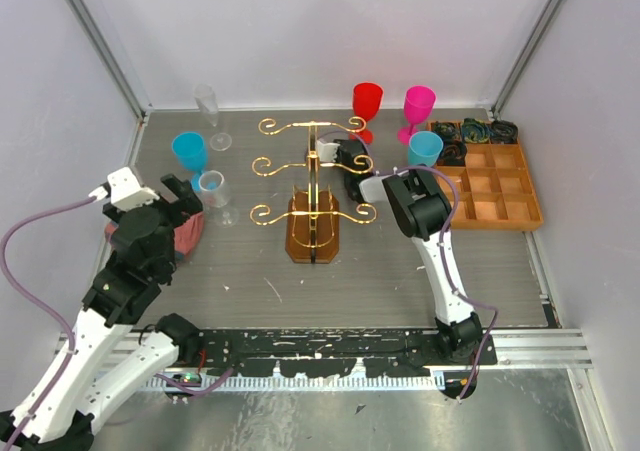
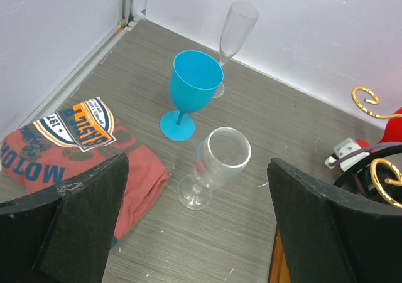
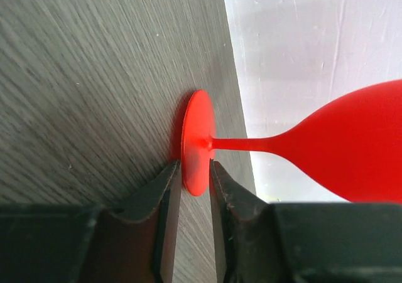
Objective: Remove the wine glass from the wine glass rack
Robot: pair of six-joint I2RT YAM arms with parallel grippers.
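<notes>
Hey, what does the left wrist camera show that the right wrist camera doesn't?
Only left wrist: a blue wine glass, a clear wine glass, a clear flute, a printed red shirt and gold scrolls of the wine glass rack. Only right wrist: the right gripper around the foot of the red wine glass. Both: the grey wood-grain table and the white wall.

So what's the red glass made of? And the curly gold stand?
The red glass looks like plastic: one even colour, smooth, glowing a little where light comes through the bowl. It could be tinted glass, though. The stand looks like thin metal wire with a shiny gold finish, bent into curls. Its base is glossy brown, maybe wood or plastic.
</notes>
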